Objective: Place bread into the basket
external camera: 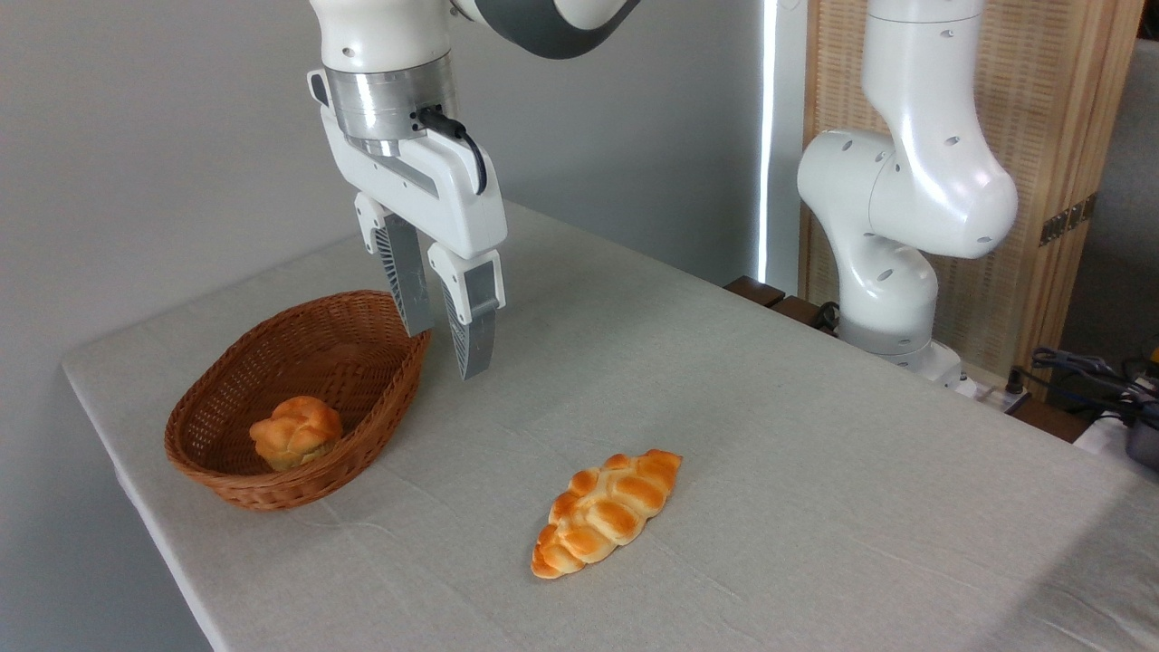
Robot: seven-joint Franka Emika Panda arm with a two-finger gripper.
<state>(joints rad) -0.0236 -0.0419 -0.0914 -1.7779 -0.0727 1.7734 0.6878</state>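
On a table draped in pale grey cloth, toward the near middle: the bread, a long braided loaf with a glossy golden-orange crust and pale seams, lying flat on the cloth, set diagonally with one tapered end pointing near-left and the other far-right. Well apart from it, at the left side of the table: the basket, oval, reddish-brown wicker with shallow flaring sides, resting on the cloth. Inside the basket, toward its near end: a small round knotted bun, the same golden colour, sitting on the woven floor. Above the basket's right rim: the gripper, pointing downward, fingers parted with a clear gap between them, nothing held. One finger in front of the basket's far-right edge as seen from the camera, the other just to the right of the rim over bare cloth; both tips clear of the table. Loaf untouched, outside the basket, to the near right of the gripper. At the far right, beyond the table edge: the white arm base in front of a wooden slatted screen. Behind the table: a plain grey wall.
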